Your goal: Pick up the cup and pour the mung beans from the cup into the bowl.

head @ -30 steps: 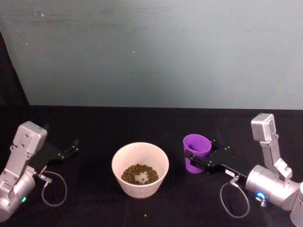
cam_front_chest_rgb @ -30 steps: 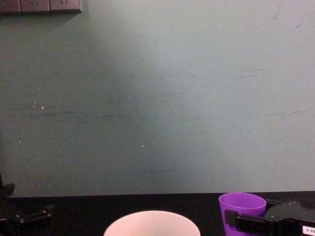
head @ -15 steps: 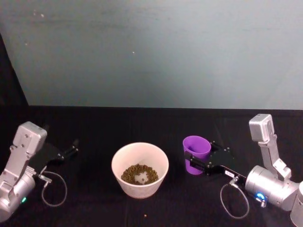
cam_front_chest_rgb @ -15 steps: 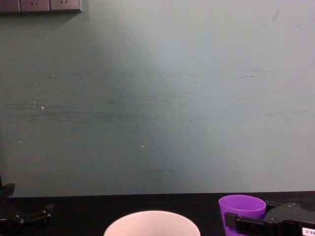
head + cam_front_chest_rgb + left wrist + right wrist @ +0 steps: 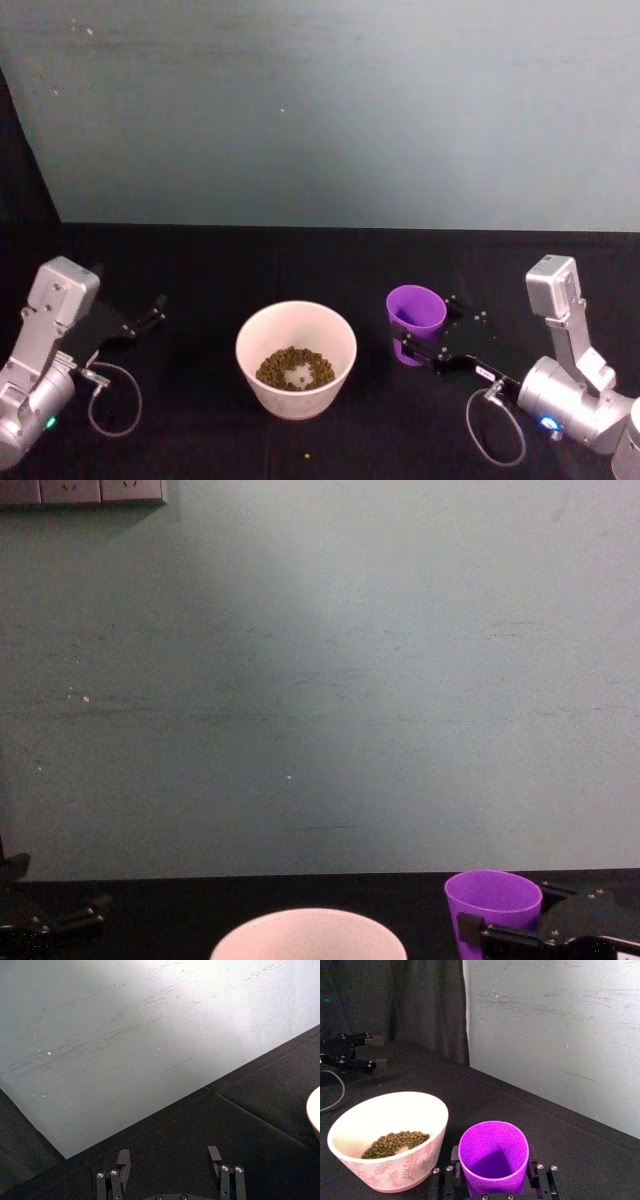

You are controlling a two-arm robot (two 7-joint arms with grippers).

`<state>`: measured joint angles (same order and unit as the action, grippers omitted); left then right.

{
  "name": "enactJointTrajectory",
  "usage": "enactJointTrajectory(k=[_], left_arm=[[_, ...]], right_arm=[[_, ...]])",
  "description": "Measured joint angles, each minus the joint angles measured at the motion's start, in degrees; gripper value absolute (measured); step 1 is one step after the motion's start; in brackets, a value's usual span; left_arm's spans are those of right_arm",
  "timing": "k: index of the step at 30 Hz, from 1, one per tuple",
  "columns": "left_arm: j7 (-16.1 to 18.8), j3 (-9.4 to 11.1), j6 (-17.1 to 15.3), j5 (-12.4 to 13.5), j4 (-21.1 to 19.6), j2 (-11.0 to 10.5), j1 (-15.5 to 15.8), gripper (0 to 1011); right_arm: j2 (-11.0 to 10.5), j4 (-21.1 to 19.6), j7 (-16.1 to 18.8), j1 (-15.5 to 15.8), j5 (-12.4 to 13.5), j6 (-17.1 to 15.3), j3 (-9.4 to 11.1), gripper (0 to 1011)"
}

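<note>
Now: right tool [image 5: 418, 344] pinches cup [image 5: 416, 322] upright, just right of bowl [image 5: 296, 357] holding mung beans [image 5: 294, 367]. Left tool [image 5: 150, 313] spread, parked on worktop [image 5: 220, 270]. Versus earlier: right arm shifted slightly, cup barely moved.

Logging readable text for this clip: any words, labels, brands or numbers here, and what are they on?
No text can be read.
A small white label sits on the right gripper arm behind the cup; its print is too small to read.
The bowl carries only a leaf pattern, no lettering.
The wall sockets show no legible marks.
</note>
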<state>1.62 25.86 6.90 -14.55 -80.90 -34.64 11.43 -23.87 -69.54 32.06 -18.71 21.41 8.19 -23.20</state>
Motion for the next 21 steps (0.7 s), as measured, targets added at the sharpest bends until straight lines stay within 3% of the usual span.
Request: enactJointTrajectory(k=[9,21], left_arm=[[0.0,0.0,0.0,0.0,0.0,0.0,0.0,1003],[0.0,0.0,0.0,0.0,0.0,0.0,0.0,1003]], right_arm=[[1.3,3.4,2.5,-0.7,1.2,1.3,0.2,748],[1.9,5.0,4.2,-1.0,2.7,1.4,0.3,749]])
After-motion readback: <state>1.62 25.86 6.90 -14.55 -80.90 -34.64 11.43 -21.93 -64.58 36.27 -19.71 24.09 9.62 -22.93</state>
